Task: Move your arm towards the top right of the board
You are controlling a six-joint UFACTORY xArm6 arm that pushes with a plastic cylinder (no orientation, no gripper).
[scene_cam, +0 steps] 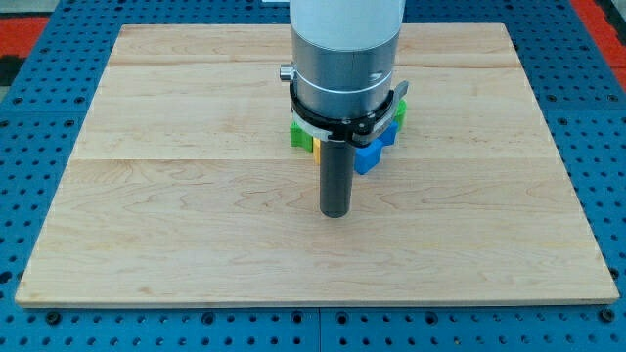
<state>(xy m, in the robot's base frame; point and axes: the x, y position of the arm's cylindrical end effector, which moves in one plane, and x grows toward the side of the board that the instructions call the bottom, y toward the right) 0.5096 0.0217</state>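
Resting near board (147, 244) centre, my tip (335, 213) touches nothing; no jaws, just bare rod. Just behind: blue block (369, 154), yellow block (319, 150), green block (300, 135), clustered, partly hidden by arm. Top right corner well apart; whole move left.

The arm (345, 24) is a fat white cylinder, smooth and glossy, entering from the view's top. Below the white shell sits a silver metal collar (344, 73) with fine horizontal grooves, and a small round silver knob (285, 72) sticks out on the collar's left side. Under the collar runs a thin black ring (342, 122) edged in white, with a small black tab on the collar's right. From beneath the ring drops a straight dark grey rod (336, 171), plain and matte, ending in my tip (336, 214), cut flat.
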